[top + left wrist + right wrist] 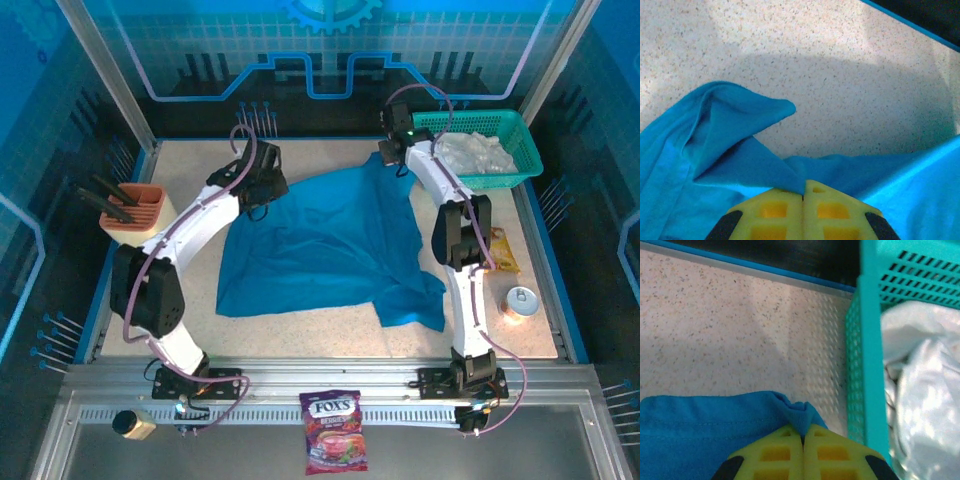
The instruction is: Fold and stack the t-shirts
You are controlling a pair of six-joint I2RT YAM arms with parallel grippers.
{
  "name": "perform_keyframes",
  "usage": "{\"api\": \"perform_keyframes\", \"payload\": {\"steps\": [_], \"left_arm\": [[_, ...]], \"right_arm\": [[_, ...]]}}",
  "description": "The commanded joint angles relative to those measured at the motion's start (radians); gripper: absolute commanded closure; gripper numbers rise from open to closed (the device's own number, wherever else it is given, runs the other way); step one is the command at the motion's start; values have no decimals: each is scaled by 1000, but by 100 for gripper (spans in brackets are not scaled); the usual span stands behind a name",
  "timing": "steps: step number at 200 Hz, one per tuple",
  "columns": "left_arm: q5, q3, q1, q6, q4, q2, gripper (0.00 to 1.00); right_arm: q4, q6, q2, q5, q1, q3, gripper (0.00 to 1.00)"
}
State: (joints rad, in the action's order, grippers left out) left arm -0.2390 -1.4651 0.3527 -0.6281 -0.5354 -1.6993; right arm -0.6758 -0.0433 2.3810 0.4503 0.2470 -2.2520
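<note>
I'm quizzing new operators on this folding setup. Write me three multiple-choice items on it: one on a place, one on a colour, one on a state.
1. Where is the white plastic?
A. Folded on the near rail
B. In the mesh basket
C. Draped over the left arm

2. What colour is the t-shirt spread on the table?
A. Red
B. Teal-blue
C. Black

3. How is the right gripper?
A. Open above the mesh basket
B. Shut on the white plastic
C. Shut on a corner of the teal-blue t-shirt

Answers:
1 B: white plastic is bunched inside the basket's walls.
2 B: teal-blue cloth covers the table's middle.
3 C: its yellow fingers meet with a blue corner pinched between them.
</note>
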Motion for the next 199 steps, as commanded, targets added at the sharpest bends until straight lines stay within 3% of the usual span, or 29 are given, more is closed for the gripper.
{"api": "perform_keyframes", "payload": {"steps": [1, 48, 54, 59, 68, 82, 92, 112, 133, 173, 199], "left_arm": [[-52, -61, -5, 36, -41, -58, 100], [-90, -232, -33, 76, -75, -222, 100], [-90, -262, -36, 85, -77, -249, 100], [-85, -286, -38, 94, -79, -271, 100], [-73, -327, -40, 113, -84, -309, 100], [-40, -373, -38, 140, -85, -343, 74], [-16, -371, -37, 152, -72, -338, 56], [-8, -299, -32, 169, -27, -263, 29], [-22, -214, -34, 188, -22, -167, 13], [-103, -150, -75, 190, -134, -116, 15], [-60, -184, -152, 179, -139, -209, 38]], "right_arm": [[75, 43, 67, 35, 5, -95, 100], [126, 123, 243, 76, 46, -279, 100], [131, 130, 265, 91, 50, -302, 93], [134, 132, 283, 102, 54, -323, 80], [131, 131, 299, 105, 57, -344, 66], [119, 116, 296, 94, 59, -348, 45], [104, 98, 277, 80, 61, -335, 37], [78, 51, 187, 59, 61, -240, 33], [82, -13, 34, 23, 62, -56, 33], [99, -190, -296, -107, 74, 365, 38], [87, -297, -437, -205, 92, 597, 50]]}}
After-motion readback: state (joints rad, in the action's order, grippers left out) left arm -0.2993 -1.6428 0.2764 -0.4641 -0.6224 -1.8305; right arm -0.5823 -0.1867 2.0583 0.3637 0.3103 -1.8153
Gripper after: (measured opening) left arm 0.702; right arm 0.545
